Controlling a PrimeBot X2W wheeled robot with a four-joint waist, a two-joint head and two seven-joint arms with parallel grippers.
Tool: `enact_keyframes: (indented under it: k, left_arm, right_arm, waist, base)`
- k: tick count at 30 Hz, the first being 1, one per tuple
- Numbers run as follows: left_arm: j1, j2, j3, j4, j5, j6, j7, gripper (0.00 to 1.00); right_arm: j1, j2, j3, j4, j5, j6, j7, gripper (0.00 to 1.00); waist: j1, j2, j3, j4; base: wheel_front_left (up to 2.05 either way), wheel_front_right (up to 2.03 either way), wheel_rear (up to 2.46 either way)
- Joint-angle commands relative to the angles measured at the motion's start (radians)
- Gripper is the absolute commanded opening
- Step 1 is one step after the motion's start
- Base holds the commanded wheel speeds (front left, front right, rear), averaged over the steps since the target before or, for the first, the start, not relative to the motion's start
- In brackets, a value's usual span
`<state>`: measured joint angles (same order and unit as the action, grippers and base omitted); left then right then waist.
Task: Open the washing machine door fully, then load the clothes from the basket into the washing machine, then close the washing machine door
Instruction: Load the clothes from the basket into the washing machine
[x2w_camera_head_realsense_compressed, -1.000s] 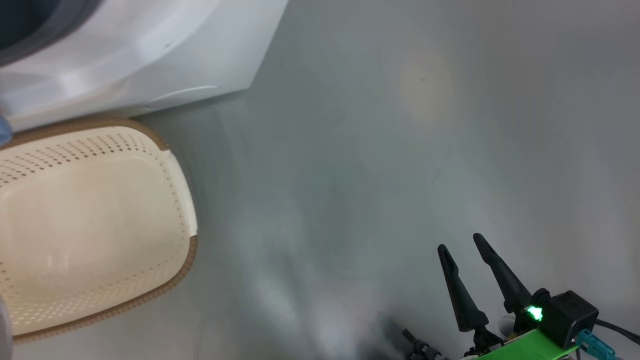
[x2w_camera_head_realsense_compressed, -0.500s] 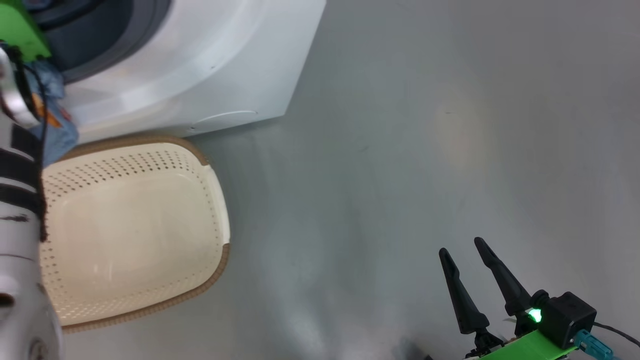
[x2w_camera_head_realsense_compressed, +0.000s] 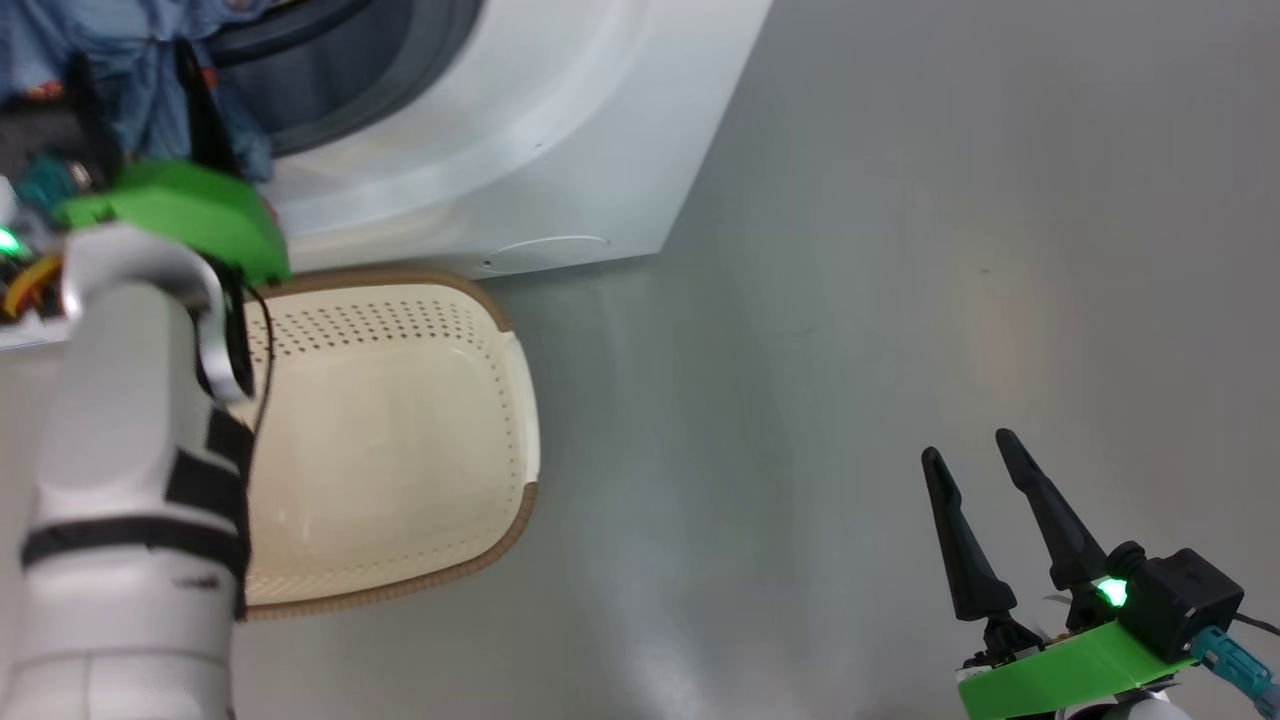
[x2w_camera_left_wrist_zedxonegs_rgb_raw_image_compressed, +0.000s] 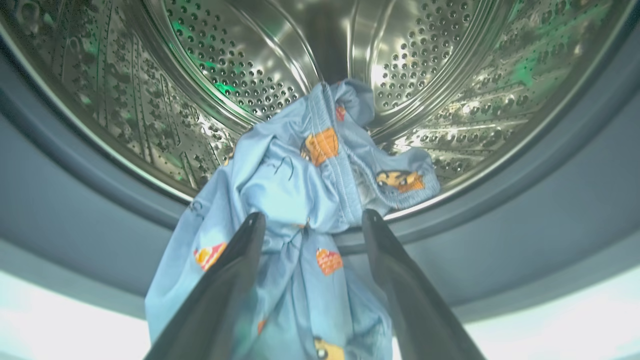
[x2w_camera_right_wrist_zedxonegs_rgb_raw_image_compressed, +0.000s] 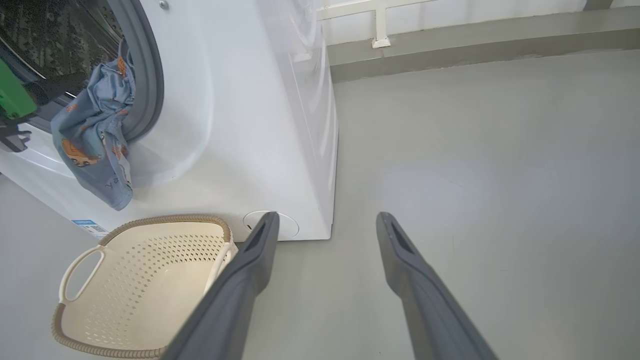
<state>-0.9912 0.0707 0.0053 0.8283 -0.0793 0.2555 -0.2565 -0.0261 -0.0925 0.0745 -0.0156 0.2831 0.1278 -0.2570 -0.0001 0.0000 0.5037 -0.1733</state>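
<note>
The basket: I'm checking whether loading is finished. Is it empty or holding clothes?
Empty as far as seen: the basket is bare cream plastic inside in the head and right wrist views.

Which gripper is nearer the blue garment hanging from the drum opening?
Left. The left gripper is at the clothes, open jaws either side of the fabric at the drum mouth. The right gripper hangs over the floor, well away from the washing machine.

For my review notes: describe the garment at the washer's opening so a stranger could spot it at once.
Find the white washing machine, then the grey gasket around its drum. Over the gasket's lower lip, above the cream basket, hang the clothes: light blue fabric with orange prints, the only soft thing there.
</note>
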Motion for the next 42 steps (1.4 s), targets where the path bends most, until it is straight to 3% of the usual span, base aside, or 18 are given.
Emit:
enact_keyframes:
  k: [1, 9, 27, 34, 42]
  left_arm:
    - [0.051, 0.026, 0.009, -0.051, -0.008, -0.012, -0.005, 1.00]
    - [0.290, -0.006, -0.036, -0.273, -0.035, -0.041, -0.005, 1.00]
    - [0.803, -0.017, -0.101, -0.674, -0.096, 0.016, 0.039, 1.00]
    - [0.882, -0.015, -0.102, -0.766, -0.104, 0.035, 0.062, 1.00]
    - [0.844, -0.012, -0.106, -0.763, -0.103, 0.042, 0.067, 1.00]
  right_arm:
    - [-0.004, -0.011, 0.013, -0.022, -0.011, 0.003, -0.005, 1.00]
    - [-0.019, -0.023, -0.010, -0.031, -0.022, 0.003, -0.005, 1.00]
    - [-0.001, -0.040, -0.060, -0.048, -0.032, 0.003, -0.005, 1.00]
    - [0.007, -0.038, -0.067, -0.055, -0.033, 0.003, -0.005, 1.00]
    - [-0.005, -0.039, -0.056, -0.056, -0.034, 0.003, -0.005, 1.00]
  waist:
    - [0.0001, 0.0000, -0.022, 0.030]
    - [0.0001, 0.0000, -0.041, 0.090]
    - [0.0001, 0.0000, -0.086, 0.137]
    - [0.0001, 0.0000, -0.085, 0.145]
    - [0.0001, 0.0000, -0.064, 0.139]
  base:
    - [0.00, 0.00, 0.00]
    - [0.00, 0.00, 0.00]
    - [0.00, 0.00, 0.00]
    - [0.00, 0.00, 0.00]
    - [0.00, 0.00, 0.00]
